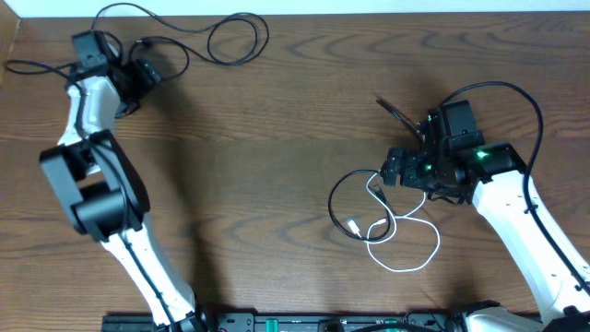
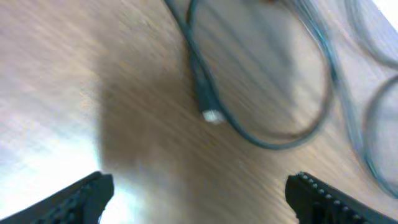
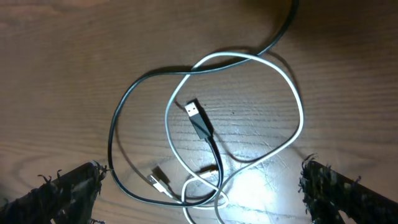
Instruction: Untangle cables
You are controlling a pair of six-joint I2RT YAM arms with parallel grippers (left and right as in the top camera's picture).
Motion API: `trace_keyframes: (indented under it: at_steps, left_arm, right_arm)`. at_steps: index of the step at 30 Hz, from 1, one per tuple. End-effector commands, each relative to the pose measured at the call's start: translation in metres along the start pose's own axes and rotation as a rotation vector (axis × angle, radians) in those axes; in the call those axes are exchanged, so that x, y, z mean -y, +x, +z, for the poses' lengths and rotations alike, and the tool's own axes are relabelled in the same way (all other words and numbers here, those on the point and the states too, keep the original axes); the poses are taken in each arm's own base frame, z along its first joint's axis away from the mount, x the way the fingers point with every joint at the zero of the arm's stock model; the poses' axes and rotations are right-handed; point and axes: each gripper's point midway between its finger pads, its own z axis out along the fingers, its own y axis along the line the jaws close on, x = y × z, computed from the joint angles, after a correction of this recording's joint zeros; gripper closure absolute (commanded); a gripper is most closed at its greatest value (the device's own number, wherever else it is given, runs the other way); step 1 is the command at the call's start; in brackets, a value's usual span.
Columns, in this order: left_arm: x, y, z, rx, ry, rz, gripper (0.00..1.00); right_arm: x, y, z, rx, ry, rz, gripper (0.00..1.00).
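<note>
One black cable point(image 1: 210, 42) lies in loose loops along the far left of the table, and its plug end point(image 2: 205, 93) shows blurred in the left wrist view. My left gripper point(image 1: 141, 74) point(image 2: 199, 186) hovers just beside it, open and empty. Right of centre, a second black cable point(image 1: 332, 198) point(image 3: 112, 137) and the white cable point(image 1: 403, 269) point(image 3: 303, 121) lie looped through each other. The black plug point(image 3: 199, 121) sits inside the white loop. My right gripper point(image 1: 392, 171) point(image 3: 200, 171) hangs open over this tangle, holding nothing.
The brown wooden table point(image 1: 277, 138) spans the whole view. Thick black robot cables run along the right arm point(image 1: 516, 203) and over the left arm point(image 1: 92, 184). The table's far edge point(image 1: 369, 11) meets a white wall.
</note>
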Motion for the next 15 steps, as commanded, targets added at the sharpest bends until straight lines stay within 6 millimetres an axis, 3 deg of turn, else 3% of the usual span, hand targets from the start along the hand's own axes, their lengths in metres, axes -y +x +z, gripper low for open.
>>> trace_keyframes:
  at_steps: [1, 6, 11, 15]
  left_arm:
    - [0.019, -0.027, -0.074, 0.092, 0.032, -0.007, 0.05]
    - [0.038, -0.017, -0.138, 0.067, 0.092, -0.135, 0.04]
    - [0.086, 0.022, -0.187, -0.108, 0.352, -0.118, 0.04]
    - [0.138, 0.048, -0.222, -0.169, 0.610, 0.098, 0.04]
  right_arm:
    - [-0.004, -0.001, -0.001, 0.009, -0.017, 0.005, 0.01]
    - [-0.007, 0.000, -0.001, 0.001, -0.036, 0.008, 0.01]
    - [-0.013, -0.003, -0.012, 0.015, -0.102, 0.025, 0.01]
    - [-0.012, -0.005, -0.036, 0.073, -0.128, 0.032, 0.01]
